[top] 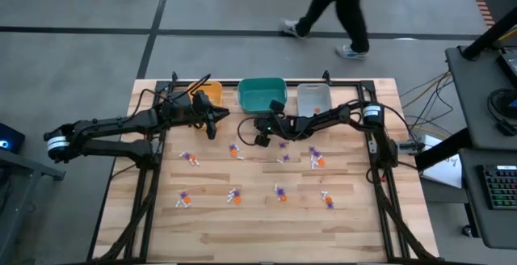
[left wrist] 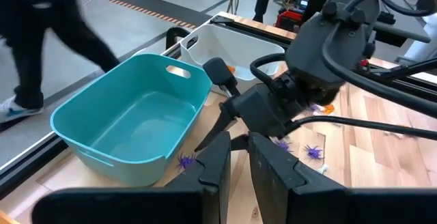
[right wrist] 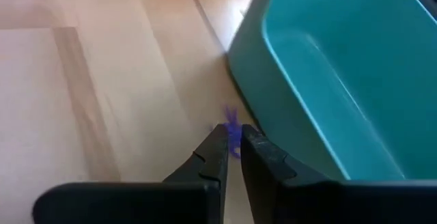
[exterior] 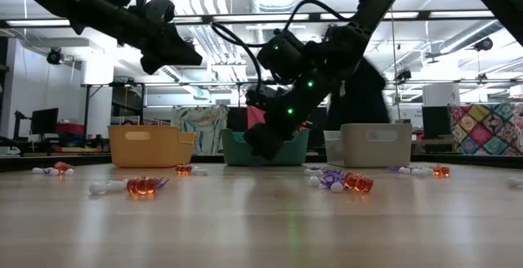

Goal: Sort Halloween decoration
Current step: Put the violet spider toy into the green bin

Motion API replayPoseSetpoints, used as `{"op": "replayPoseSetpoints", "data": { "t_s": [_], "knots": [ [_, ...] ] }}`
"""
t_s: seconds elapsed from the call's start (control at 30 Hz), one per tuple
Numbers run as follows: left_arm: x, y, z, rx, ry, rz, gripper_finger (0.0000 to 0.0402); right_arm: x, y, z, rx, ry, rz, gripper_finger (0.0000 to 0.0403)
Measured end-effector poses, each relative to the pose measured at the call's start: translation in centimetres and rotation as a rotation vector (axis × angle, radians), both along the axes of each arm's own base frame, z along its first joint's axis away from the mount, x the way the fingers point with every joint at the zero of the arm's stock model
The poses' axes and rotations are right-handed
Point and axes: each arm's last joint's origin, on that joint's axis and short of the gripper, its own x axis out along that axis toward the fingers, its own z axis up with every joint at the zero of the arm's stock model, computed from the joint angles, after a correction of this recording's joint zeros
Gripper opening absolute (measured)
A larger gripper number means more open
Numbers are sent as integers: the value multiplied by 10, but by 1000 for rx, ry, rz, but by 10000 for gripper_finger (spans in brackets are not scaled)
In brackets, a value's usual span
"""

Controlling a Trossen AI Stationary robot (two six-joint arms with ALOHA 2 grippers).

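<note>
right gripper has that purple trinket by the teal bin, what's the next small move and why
Probably lift a little and carry it over the teal bin's rim, then release. The right gripper sits at table level just outside the bin wall, fingers nearly together around a purple trinket; whether it is fully clamped I cannot tell. The bin looks empty and lies right beside it. The left gripper waits nearby.
</note>
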Motion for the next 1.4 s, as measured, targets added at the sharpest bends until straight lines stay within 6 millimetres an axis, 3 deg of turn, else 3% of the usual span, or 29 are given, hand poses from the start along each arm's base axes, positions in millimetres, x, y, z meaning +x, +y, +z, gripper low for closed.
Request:
{"op": "replayPoseSetpoints", "data": {
  "t_s": [0.43,0.8,1.4],
  "knots": [
    [0,0,1,23,-9,-6,37,-1,-6,-1,43,-25,-13,26],
    [1,0,2,25,-14,-6,37,0,-8,-17,83,-11,-12,26],
    [1,0,2,25,-15,-6,37,10,-11,-1,63,-45,-3,26]
  ]
}}
